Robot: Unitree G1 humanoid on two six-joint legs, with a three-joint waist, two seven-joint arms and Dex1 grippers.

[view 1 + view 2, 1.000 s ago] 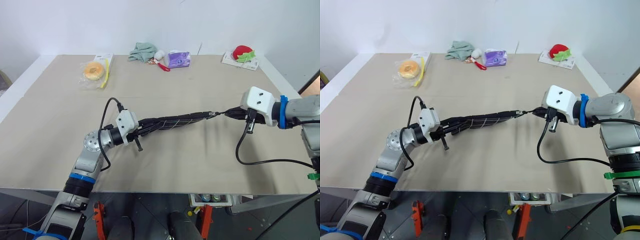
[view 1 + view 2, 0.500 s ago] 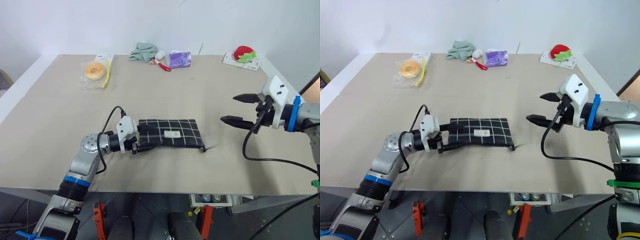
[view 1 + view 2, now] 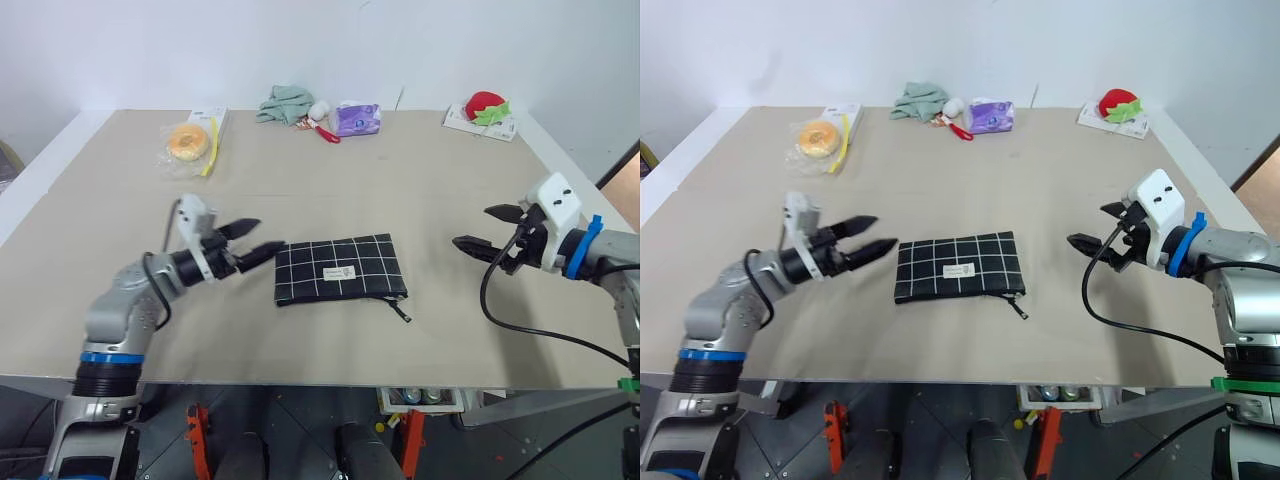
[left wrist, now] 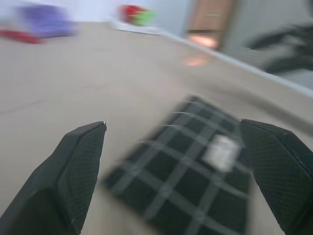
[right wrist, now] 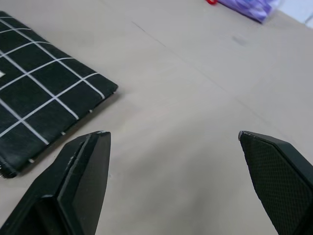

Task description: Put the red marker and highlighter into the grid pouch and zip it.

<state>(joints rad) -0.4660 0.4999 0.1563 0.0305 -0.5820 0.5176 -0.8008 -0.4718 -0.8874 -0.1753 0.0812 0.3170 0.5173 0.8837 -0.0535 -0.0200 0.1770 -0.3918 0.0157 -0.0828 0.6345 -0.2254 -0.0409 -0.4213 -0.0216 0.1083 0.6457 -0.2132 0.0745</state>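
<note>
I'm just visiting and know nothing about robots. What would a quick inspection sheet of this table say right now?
Surface: beige table, flat, no spills seen.
Job's things: grid pouch lies flat mid-table, label up, zipper pull at its near right corner. Marker and highlighter: nothing seen outside the pouch.
Clutter: along the far edge, a bagged doughnut, green cloth, purple packet, red strawberry toy.
Grippers: left tool open, just left of the pouch, holding nothing; right tool open, well right of the pouch, holding nothing.
Cables: black cable loops from the right wrist over the table edge.
Surroundings: white wall behind.
</note>
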